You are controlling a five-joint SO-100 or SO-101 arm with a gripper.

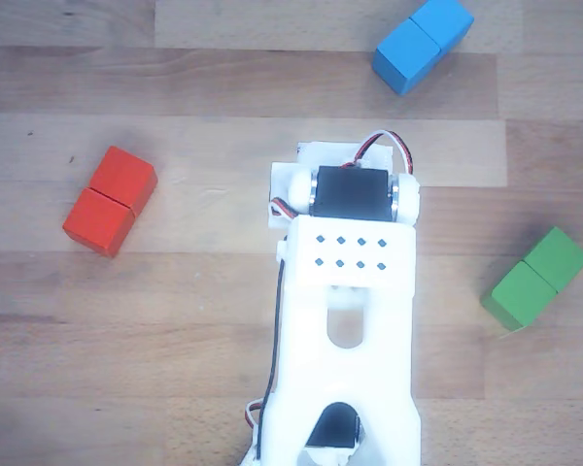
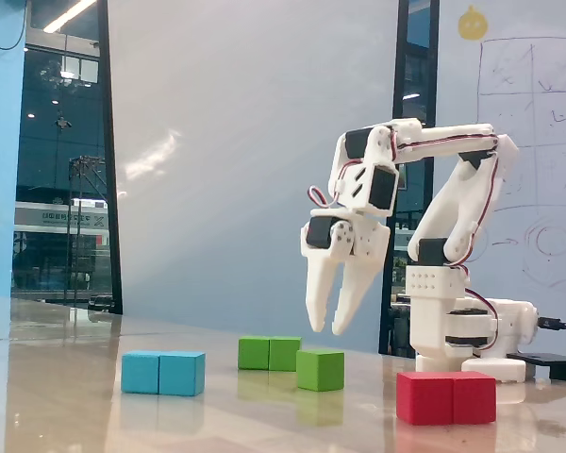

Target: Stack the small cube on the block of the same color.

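In the fixed view the small green cube (image 2: 320, 369) sits on the table, apart from and just right of the green oblong block (image 2: 270, 353), which lies farther back. My gripper (image 2: 326, 327) hangs a little above the cube, pointing down, open and empty. In the other view the green oblong block (image 1: 536, 279) lies at the right. There the white arm (image 1: 348, 291) covers the middle and hides the small cube and the fingers.
A blue oblong block (image 2: 163, 373) lies at the left front of the fixed view and at the top right of the other view (image 1: 423, 44). A red oblong block (image 2: 446, 397) lies at the right front; in the other view it is at the left (image 1: 110, 200). The arm's base (image 2: 462, 326) stands behind.
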